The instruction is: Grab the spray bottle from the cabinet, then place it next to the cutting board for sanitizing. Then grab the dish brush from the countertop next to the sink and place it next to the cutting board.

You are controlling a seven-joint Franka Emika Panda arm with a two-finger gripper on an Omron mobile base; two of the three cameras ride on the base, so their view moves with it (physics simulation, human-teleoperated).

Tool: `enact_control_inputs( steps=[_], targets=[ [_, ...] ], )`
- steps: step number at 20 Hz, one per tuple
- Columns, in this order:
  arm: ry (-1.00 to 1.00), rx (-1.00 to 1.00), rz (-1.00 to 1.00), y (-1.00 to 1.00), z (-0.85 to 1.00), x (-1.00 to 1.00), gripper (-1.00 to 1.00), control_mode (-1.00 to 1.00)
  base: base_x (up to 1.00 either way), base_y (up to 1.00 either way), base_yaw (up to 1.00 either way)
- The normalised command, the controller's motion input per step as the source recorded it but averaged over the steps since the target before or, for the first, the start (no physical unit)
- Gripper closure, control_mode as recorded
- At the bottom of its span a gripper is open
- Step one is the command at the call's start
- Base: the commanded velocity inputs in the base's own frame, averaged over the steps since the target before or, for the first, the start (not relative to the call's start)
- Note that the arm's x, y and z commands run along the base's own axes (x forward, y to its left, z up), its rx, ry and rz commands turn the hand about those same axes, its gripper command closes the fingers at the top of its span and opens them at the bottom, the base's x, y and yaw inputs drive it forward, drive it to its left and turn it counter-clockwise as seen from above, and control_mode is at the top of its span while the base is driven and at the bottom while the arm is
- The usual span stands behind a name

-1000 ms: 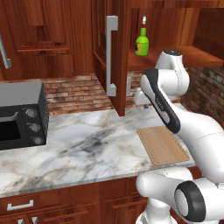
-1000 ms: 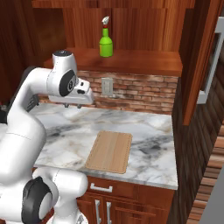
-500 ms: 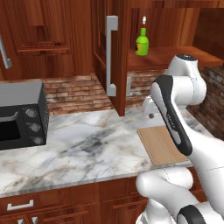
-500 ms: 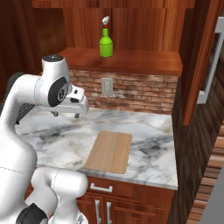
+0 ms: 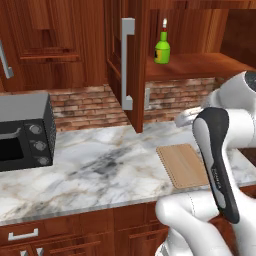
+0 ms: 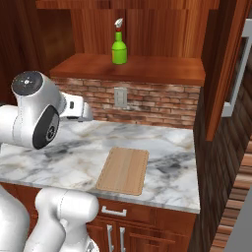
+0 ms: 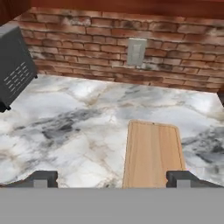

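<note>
Green bottle waits on the cabinet shelf, robot hand wide open

The spray bottle (image 5: 161, 46) stands upright on the bare shelf of the open cabinet (image 5: 200, 65), above the brick wall. The cutting board (image 6: 123, 170) lies flat on the marble counter (image 5: 100, 170). The gripper (image 7: 112, 179) hangs short of the board with its two fingers spread wide, holding nothing. A black microwave (image 5: 22, 132) sits far left.

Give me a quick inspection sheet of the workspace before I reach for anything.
Surface: marble counter, bare around the board.
Job's things: spray bottle upright on the cabinet shelf, door open; cutting board flat on the counter near the front edge. Dish brush: nothing seen.
Clutter: microwave at the left.
Gripper: gripper open, empty, hovering short of the cutting board.
Cables: nothing seen.
Surroundings: brick backsplash with a wall outlet.
</note>
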Motion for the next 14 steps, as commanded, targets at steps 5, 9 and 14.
enact_control_inputs(
  steps=[5, 9, 14],
  targets=[
    [-0.76, 0.00, 0.00, -0.02, 0.61, -0.17, -1.00, -1.00, 0.00, 0.00, 0.00],
    [-0.59, 0.00, -0.01, -0.01, 0.63, -0.05, -1.00, -1.00, 0.00, 0.00, 0.00],
    [-0.34, 0.00, 0.00, -0.09, 0.54, 0.00, -1.00, -1.00, 0.00, 0.00, 0.00]
  ],
)
